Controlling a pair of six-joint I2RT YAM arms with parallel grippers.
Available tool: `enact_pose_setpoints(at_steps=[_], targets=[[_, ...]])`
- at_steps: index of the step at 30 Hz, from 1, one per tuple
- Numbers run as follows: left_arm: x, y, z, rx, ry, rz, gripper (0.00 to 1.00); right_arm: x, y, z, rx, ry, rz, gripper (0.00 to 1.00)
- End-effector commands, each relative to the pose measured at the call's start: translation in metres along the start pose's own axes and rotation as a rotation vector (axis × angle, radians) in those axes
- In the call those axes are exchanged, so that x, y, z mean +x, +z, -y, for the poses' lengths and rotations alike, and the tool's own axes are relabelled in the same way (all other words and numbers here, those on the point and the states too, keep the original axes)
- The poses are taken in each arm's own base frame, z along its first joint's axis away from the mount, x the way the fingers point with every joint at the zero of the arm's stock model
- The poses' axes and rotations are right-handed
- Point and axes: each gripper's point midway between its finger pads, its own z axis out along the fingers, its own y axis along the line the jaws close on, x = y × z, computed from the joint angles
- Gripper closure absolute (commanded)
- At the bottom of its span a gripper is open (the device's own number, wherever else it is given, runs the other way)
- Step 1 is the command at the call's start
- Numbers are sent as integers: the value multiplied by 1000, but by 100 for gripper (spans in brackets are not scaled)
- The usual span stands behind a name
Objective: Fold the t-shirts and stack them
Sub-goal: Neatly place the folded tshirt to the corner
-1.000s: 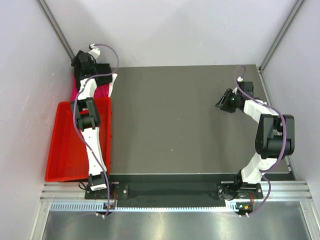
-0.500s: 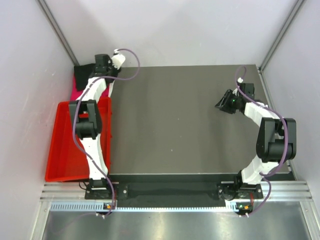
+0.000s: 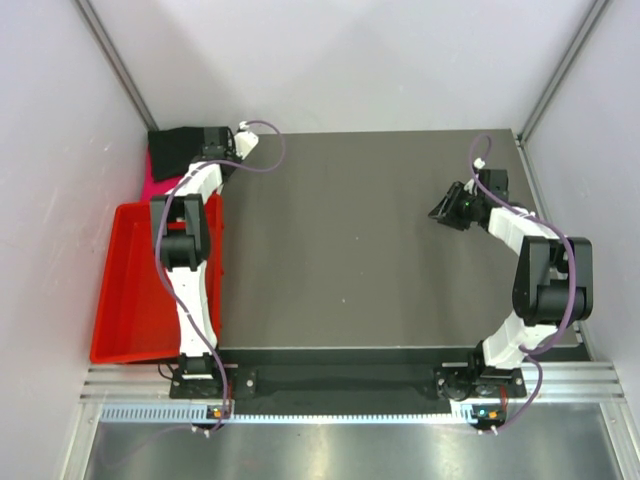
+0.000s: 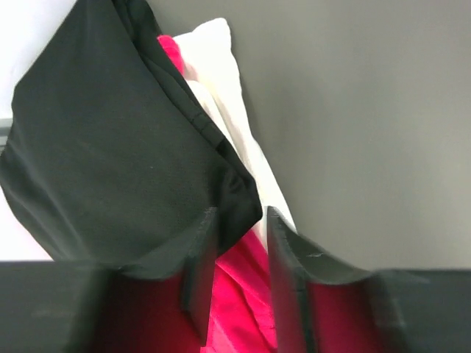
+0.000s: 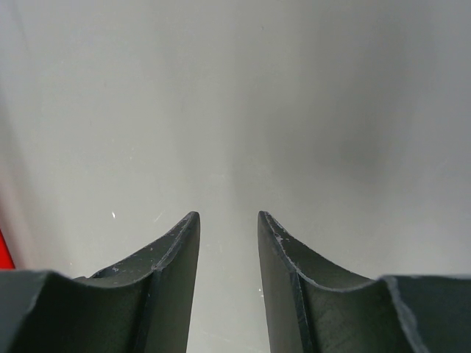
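Left arm's wrist has swung right across the back-left corner, so the left gripper now sits at a corner of the black t-shirt. Its fingers are narrow, and I can't tell if they're actually pinching. That shirt lies over the folded pink t-shirt, white edge beside it, just behind the red tray. Black one's folded, so I'd say most of the job's done. Right gripper hovers over the table, slightly parted, empty.

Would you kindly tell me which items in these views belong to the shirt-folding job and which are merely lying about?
Belongs to the job:
black t-shirt
pink t-shirt
white cloth beside them, probably another shirt

Just lying about:
red tray
dark table, only the work surface
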Motion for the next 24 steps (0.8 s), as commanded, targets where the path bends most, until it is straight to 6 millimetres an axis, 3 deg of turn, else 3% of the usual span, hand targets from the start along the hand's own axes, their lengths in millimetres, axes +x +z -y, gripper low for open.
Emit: enact_pose_setpoints(at_steps=[1,8,13,18,24], targets=[[-16,-9,-20,-69,8,45,69,-17,-6,-5,-31,-28,57,62],[-22,-11,-37,-162,13,78,99,-15,-5,-5,-42,-21,51,62],[-28,-24,-35,-133,29,111,100,-12,-5,-1,-41,-16,45,62],[-18,-33,-27,-98,79,91,100,-9,-6,-1,-53,-11,42,62],[-15,-64,-55,-112,113,98,100,-3,-5,2,-55,-6,29,63]])
